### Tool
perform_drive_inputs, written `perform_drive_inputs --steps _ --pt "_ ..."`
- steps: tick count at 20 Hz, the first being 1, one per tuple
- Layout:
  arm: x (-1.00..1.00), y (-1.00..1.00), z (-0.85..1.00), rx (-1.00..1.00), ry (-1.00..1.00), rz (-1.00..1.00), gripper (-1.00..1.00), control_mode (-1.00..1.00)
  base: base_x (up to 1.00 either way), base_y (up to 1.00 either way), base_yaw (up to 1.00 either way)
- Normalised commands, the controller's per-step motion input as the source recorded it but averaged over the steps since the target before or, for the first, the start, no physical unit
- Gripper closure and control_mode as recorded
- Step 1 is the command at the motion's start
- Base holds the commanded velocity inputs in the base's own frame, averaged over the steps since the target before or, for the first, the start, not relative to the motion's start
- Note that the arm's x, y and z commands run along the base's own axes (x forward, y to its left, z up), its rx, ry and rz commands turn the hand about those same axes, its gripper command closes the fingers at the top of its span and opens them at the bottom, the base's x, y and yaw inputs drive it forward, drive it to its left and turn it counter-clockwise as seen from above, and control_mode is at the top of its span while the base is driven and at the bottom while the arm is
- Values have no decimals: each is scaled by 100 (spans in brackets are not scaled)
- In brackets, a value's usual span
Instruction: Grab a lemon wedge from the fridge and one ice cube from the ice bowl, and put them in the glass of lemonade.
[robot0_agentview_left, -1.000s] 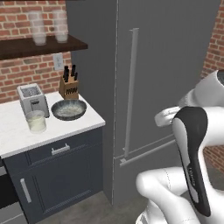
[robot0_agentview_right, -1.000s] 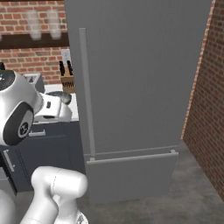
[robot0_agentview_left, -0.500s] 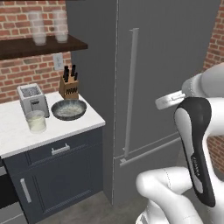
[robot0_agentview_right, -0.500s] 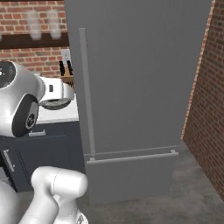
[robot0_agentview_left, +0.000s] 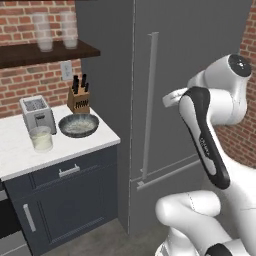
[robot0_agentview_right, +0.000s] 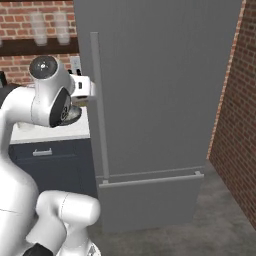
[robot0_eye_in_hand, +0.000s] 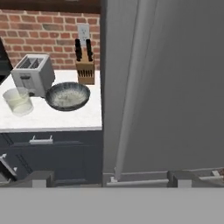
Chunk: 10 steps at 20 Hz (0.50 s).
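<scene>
The fridge (robot0_agentview_left: 200, 60) is tall and dark grey, and its door is closed behind a long vertical bar handle (robot0_agentview_left: 150, 100). The lemon wedge is hidden. On the white counter, the ice bowl (robot0_agentview_left: 78, 125) sits next to the glass of lemonade (robot0_agentview_left: 41, 138). The hand view has the ice bowl (robot0_eye_in_hand: 68, 96) and the glass of lemonade (robot0_eye_in_hand: 17, 101) at left. My gripper (robot0_eye_in_hand: 110, 178) is open and holds nothing, its fingertips (robot0_eye_in_hand: 37, 178) set wide apart. It faces the fridge handle (robot0_eye_in_hand: 131, 87). In the right base view the hand (robot0_agentview_right: 84, 88) hovers just left of the handle (robot0_agentview_right: 99, 105), apart from it.
A silver toaster (robot0_agentview_left: 37, 112) and a knife block (robot0_agentview_left: 79, 97) stand at the back of the counter (robot0_agentview_left: 15, 155). Frosted glasses (robot0_agentview_left: 45, 32) stand on a dark shelf above. A brick wall (robot0_agentview_right: 235, 115) closes the right side of the fridge.
The arm has lifted and carried the hand up and in towards the fridge handle. The jaws stayed open. Nothing on the counter moved.
</scene>
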Motion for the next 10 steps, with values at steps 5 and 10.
perform_drive_inputs --steps 5,10 --pt "65 12 -5 -8 6 0 -100 -100 0 0 0" --pt "57 1 -27 0 0 0 -100 -100 0 0 0"
